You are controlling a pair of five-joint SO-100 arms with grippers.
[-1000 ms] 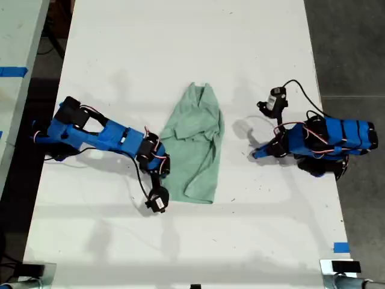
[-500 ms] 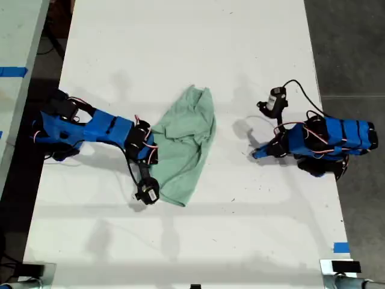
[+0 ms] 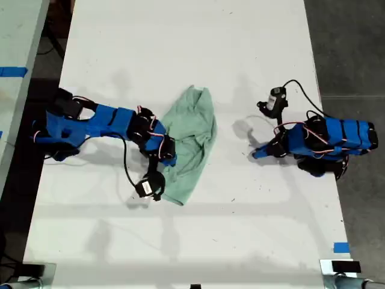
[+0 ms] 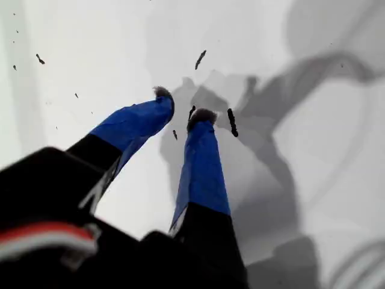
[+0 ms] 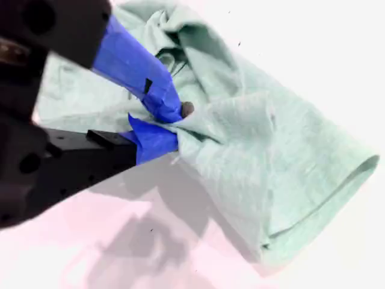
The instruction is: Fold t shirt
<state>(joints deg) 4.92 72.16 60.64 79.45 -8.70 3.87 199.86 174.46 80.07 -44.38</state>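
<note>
T shirt (image 3: 191, 141): wrinkly mint cotton, elongated, bunched.

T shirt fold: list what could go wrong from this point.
My second gripper pinches only a small bunch of the t shirt, so the cloth may slip out mid-pull. The shirt is already wrinkled and bunched, so dragging it could crumple it rather than fold it. My first gripper hovers over bare table, apart from the shirt, so nothing anchors the far side.

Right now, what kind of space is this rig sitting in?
Probably a lab or workshop bench: a bare white table on a grey floor, blue tape marks near the table's edge, and loose cables trailing from the arms. Only a t shirt lies there.
</note>
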